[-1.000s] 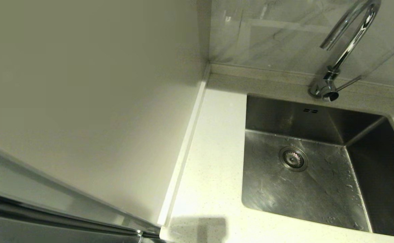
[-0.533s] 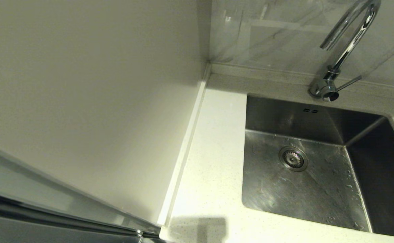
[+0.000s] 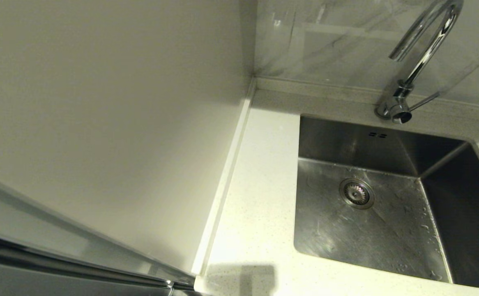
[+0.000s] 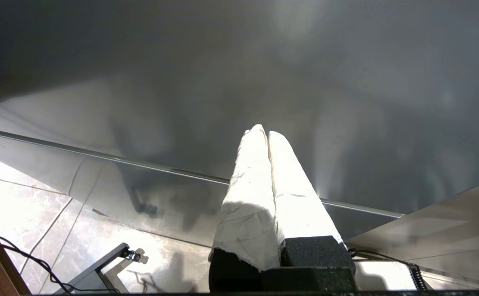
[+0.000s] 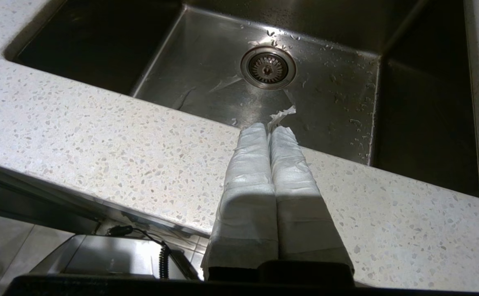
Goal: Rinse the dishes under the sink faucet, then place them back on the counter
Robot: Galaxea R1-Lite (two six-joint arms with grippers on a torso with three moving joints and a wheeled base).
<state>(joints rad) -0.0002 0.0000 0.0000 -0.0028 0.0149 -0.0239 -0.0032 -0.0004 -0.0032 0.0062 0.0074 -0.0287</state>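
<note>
Waiting low by the speckled off-white counter (image 5: 100, 135), the right gripper (image 5: 269, 130) and left gripper (image 4: 263, 132) are both pinching shut on nothing, and no dishes are showing, so looking first past the steel sink (image 3: 371, 230) and chrome faucet (image 3: 422, 53) seems best.

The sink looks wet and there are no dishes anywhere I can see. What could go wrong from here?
1. No dishes show in any view, so the robot may have to search before it can start.
2. Droplets dot the sink floor near the drain; a rinsed dish could slip.
3. The right gripper has a loose scrap of wrapping at its tip that might snag. Both grippers' jaws are shut; the left gripper hangs over the floor.
</note>
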